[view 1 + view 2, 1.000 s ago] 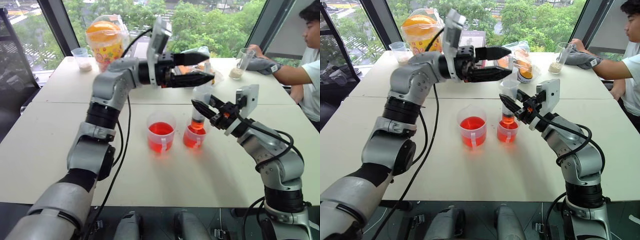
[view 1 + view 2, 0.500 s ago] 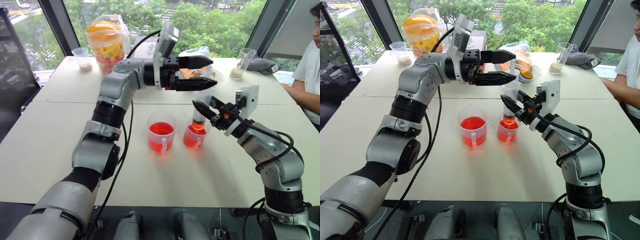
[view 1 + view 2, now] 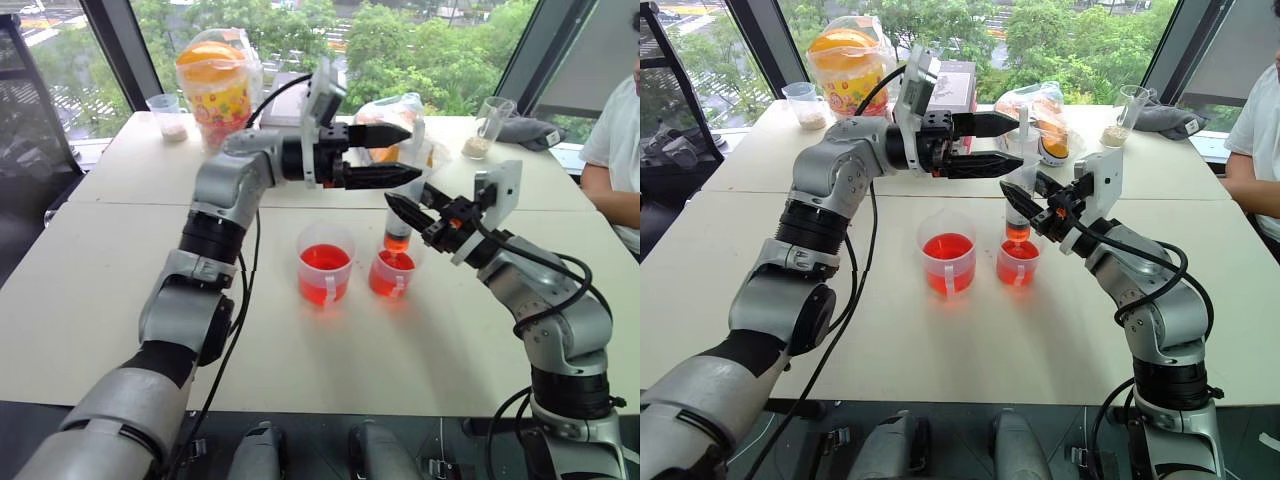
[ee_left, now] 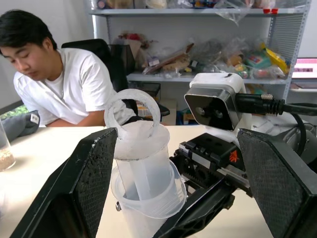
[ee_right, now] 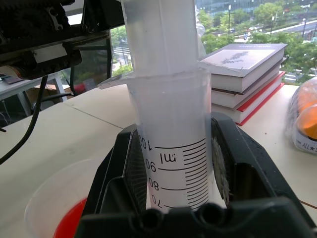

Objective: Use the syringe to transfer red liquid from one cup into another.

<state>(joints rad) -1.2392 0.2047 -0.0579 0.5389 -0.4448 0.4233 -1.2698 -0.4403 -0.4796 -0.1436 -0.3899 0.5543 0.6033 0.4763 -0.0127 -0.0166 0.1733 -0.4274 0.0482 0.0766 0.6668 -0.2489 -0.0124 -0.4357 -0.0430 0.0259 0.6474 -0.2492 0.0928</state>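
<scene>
The syringe [image 3: 398, 215] stands upright with its tip down in the narrower, shorter cup [image 3: 392, 274]. My right gripper [image 3: 405, 208] is shut on its barrel [image 5: 173, 163], just under the flange. Red liquid [image 3: 397, 242] fills the low end of the barrel and the bottom of that cup. The wider, taller cup [image 3: 325, 268] stands beside it on the left, about half full of red liquid [image 3: 946, 248]. My left gripper [image 3: 410, 152] is open, level above the cups, one finger on each side of the plunger's top ring [image 4: 132, 111].
At the back of the white table [image 3: 120, 290] stand a bagged orange snack tub [image 3: 213, 80], a small cup of grains [image 3: 165, 112], a stack of books [image 3: 956, 85], snack bags [image 3: 398, 108] and a glass [image 3: 487, 125]. A person [image 3: 615, 135] sits at the far right.
The person at the far right has drawn the arm back off the table. My left gripper has moved down a little; my right gripper and the syringe stay about where they were; the view has shifted a little.
</scene>
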